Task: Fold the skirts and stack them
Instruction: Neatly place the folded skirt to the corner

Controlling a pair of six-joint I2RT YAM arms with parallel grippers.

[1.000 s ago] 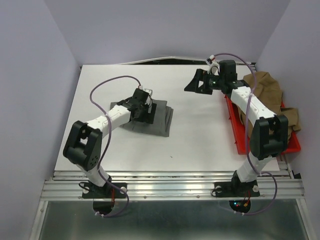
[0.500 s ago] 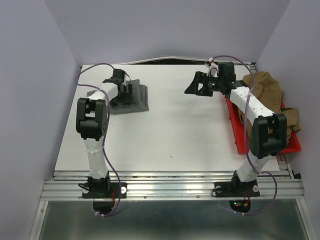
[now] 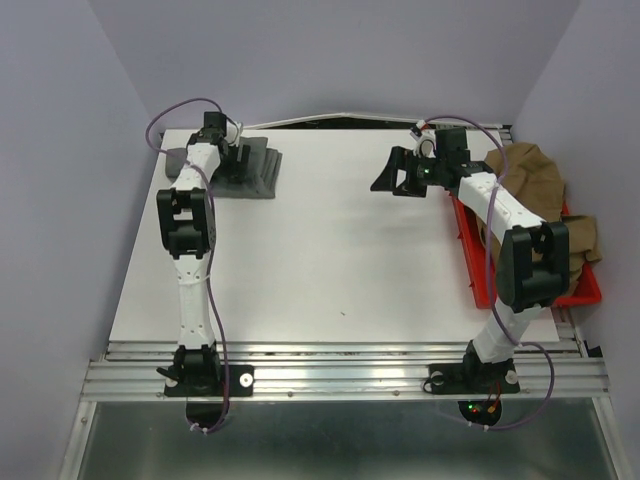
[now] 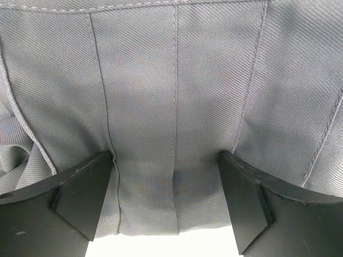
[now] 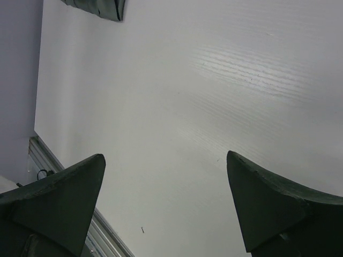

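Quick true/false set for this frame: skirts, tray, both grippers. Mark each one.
1. The grey skirt lies folded at the far-left corner of the table. True.
2. The right gripper holds a tan skirt. False: it is open and empty, over bare table.
3. The tan skirt is heaped on the red tray. True.
4. The left gripper is shut. False: its fingers are spread apart on grey fabric.

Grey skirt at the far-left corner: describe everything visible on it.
The grey skirt is a folded dark grey twill bundle with stitched vertical seams, lying flat on the white table at its far-left corner. Layered edges show along its right side. The left gripper sits on it, open, fingers spread across the fabric near one edge.
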